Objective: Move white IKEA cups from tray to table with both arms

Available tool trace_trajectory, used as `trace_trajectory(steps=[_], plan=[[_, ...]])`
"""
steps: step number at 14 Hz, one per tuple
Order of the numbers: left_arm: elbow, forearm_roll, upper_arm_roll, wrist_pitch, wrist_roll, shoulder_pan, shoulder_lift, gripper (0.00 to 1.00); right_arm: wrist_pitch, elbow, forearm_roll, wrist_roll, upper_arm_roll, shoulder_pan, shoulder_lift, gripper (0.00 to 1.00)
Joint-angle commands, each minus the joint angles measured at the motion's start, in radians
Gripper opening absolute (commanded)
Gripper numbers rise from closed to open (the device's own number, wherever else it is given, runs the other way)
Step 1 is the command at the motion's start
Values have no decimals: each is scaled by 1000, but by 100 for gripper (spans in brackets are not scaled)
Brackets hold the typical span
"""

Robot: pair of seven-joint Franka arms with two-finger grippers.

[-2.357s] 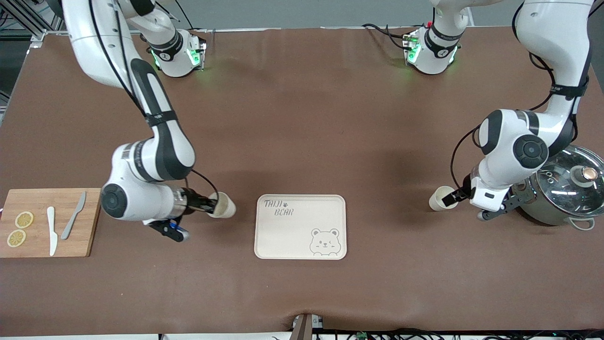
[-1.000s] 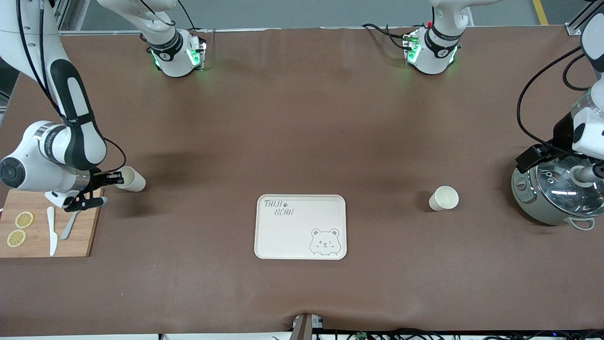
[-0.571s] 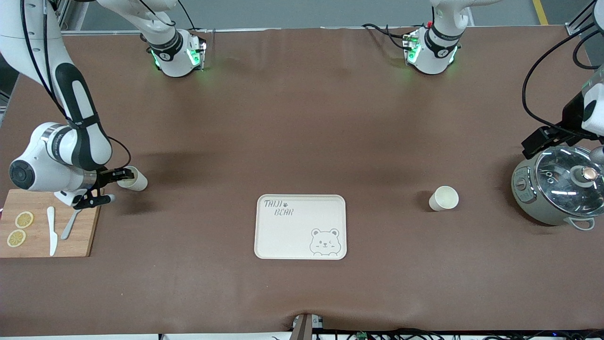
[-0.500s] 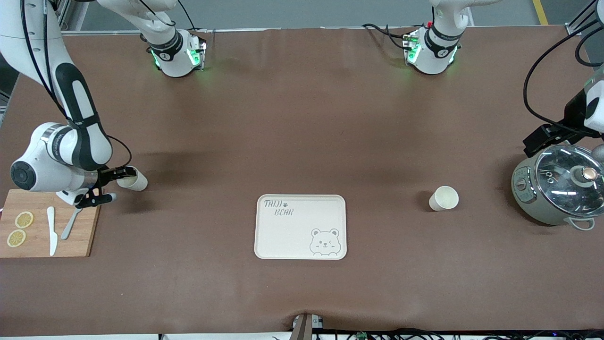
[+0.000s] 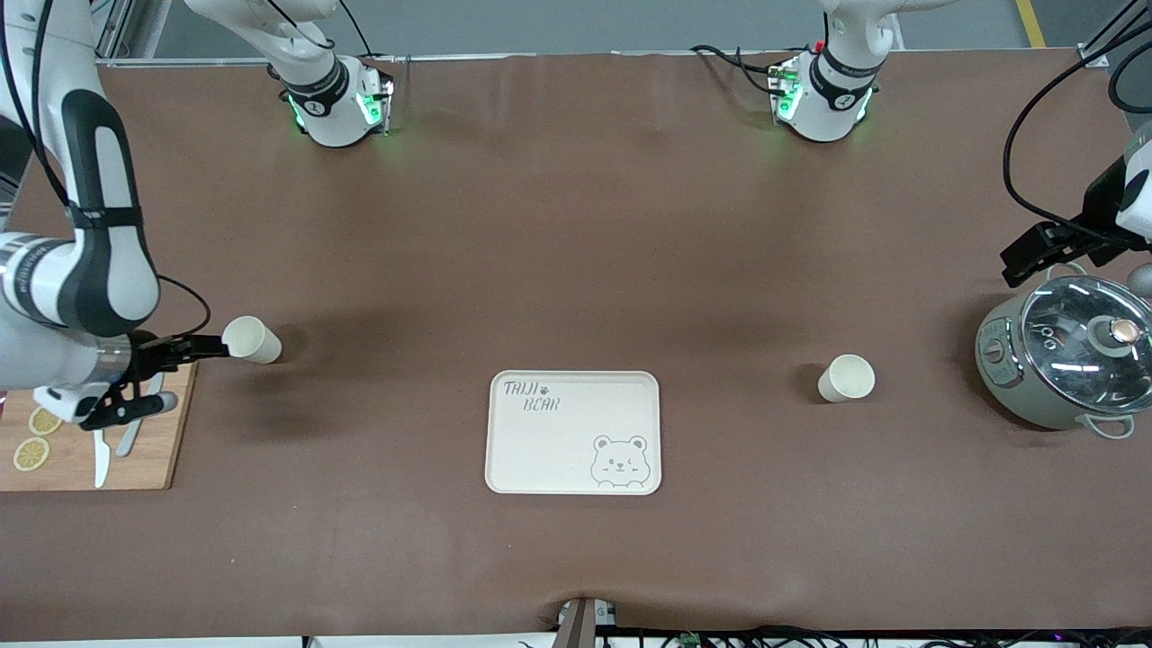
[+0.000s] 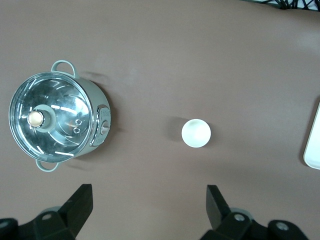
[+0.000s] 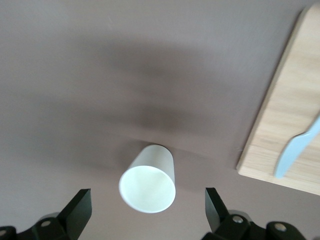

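One white cup [image 5: 250, 339] stands upright on the brown table between the tray and the cutting board; it also shows in the right wrist view [image 7: 150, 180]. My right gripper [image 5: 214, 343] is open and empty, just clear of this cup on the cutting-board side, its fingers spread wider than the cup [image 7: 147, 197]. The other white cup [image 5: 847, 378] stands upright between the tray and the pot, and also shows in the left wrist view [image 6: 196, 133]. My left gripper [image 5: 1021, 261] is open and empty, raised high over the table beside the pot [image 6: 149, 192].
A cream bear-printed tray [image 5: 540, 450] lies mid-table, its edge visible in the left wrist view [image 6: 314, 145]. A lidded steel pot [image 5: 1066, 360] stands at the left arm's end. A wooden cutting board [image 5: 54, 459] with lemon slices, a knife and a spatula lies at the right arm's end.
My right gripper carried its cup from beside the tray toward the cutting board, let go and drew back. My left gripper left its cup and rose over the pot.
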Motion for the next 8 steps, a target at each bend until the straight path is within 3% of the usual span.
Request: trace_trajectory(steps=[1, 4, 8], plan=[[11, -18, -3, -28, 25, 7, -14, 100, -83, 224, -25, 145, 1, 20, 10, 100], [6, -21, -3, -56, 25, 7, -35, 100, -92, 366, -28, 180, -5, 44, 1, 100], [0, -67, 3, -86, 25, 10, -61, 100, -242, 377, -27, 188, -3, 55, -145, 100]])
